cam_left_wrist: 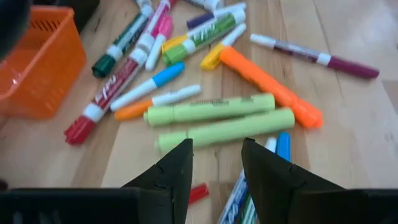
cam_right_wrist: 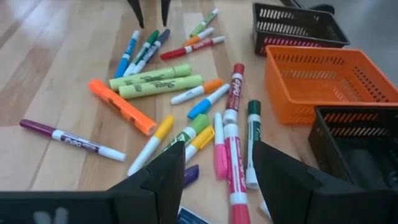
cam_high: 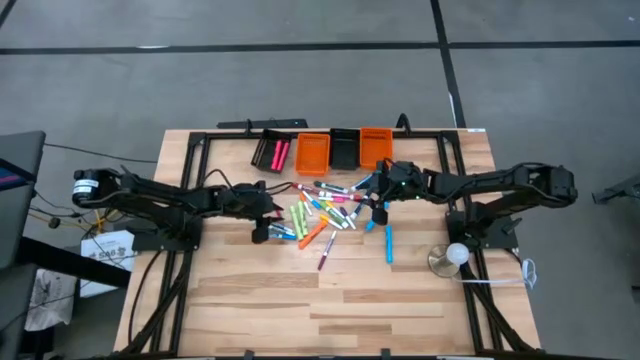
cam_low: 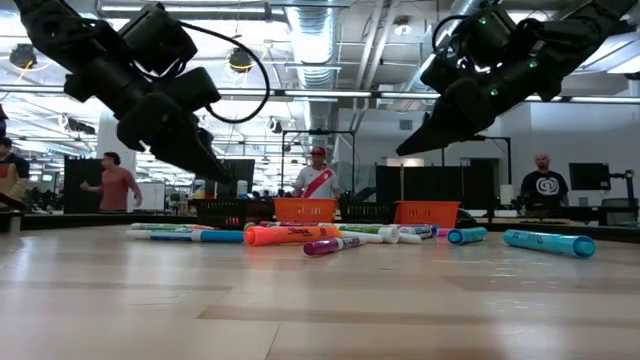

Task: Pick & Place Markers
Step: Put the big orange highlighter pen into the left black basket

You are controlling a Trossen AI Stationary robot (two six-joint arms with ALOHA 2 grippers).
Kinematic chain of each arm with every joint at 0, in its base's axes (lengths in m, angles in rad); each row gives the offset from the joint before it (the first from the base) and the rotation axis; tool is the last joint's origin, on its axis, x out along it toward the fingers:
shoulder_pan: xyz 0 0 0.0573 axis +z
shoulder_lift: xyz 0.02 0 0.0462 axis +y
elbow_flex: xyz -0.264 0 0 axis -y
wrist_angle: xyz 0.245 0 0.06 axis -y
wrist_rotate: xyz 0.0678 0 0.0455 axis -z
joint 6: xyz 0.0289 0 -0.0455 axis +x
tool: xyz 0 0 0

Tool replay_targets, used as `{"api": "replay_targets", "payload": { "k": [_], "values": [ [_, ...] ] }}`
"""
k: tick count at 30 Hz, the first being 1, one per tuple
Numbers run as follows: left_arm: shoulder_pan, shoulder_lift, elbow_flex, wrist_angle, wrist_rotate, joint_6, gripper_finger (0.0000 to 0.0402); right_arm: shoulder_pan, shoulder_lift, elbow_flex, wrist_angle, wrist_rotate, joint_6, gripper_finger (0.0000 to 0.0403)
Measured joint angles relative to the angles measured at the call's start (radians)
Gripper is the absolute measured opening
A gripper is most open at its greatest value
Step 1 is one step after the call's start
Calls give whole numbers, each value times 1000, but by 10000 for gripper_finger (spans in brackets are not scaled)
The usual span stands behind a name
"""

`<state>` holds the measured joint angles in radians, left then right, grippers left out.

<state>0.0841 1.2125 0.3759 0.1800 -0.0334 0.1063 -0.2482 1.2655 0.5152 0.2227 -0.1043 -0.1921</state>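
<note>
Pale wooden desk (cam_high: pixel 330 300) in a grey-floored open hall; people (cam_low: pixel 318 180) stand beyond it. Markers (cam_high: pixel 325 210) lie scattered mid-desk before four bins (cam_high: pixel 312 151). Left gripper (cam_left_wrist: pixel 216 163) and right gripper (cam_right_wrist: pixel 219 167) hover above the markers, jaws spread, empty.

You're looking at a pale wooden table (cam_high: pixel 300 300) with the markers (cam_high: pixel 325 205) scattered just above its centre — one blue marker (cam_high: pixel 389 243) lies apart at four o'clock. Four small bins (cam_high: pixel 320 150) (black, orange, black, orange) line the twelve o'clock edge — a round lamp (cam_high: pixel 453 258) sits at three o'clock.
</note>
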Motion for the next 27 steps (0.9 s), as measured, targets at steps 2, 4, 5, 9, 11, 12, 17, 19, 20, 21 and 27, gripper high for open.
{"api": "replay_targets", "payload": {
  "k": [2,4,5,9,11,12,17,19,20,21,27],
  "values": [
    [0,-22,0,-40,-11,1,135,-1,-1,0,0,0,0,177],
    [0,-49,0,-59,-28,1,135,-1,-4,0,4,1,1,177],
    [0,-63,0,-68,-36,1,135,-1,-4,1,8,0,1,177],
    [0,-130,0,-101,-46,-14,135,15,-1,22,11,2,8,177],
    [0,-161,0,-136,-47,-17,135,28,-1,31,11,3,8,177],
    [0,-176,0,-156,-48,-23,135,35,-1,38,10,3,8,177],
    [0,-243,0,-257,-83,-45,135,60,-1,58,16,5,8,177],
    [0,-266,0,-283,-99,-64,135,66,-1,58,31,5,8,177],
    [0,-275,0,-287,-104,-67,135,66,-1,58,37,5,8,177],
    [0,-286,0,-293,-105,-70,135,66,-1,59,41,5,8,177],
    [0,-316,0,-296,-105,-72,135,65,-1,59,43,6,8,177]
  ]
}}
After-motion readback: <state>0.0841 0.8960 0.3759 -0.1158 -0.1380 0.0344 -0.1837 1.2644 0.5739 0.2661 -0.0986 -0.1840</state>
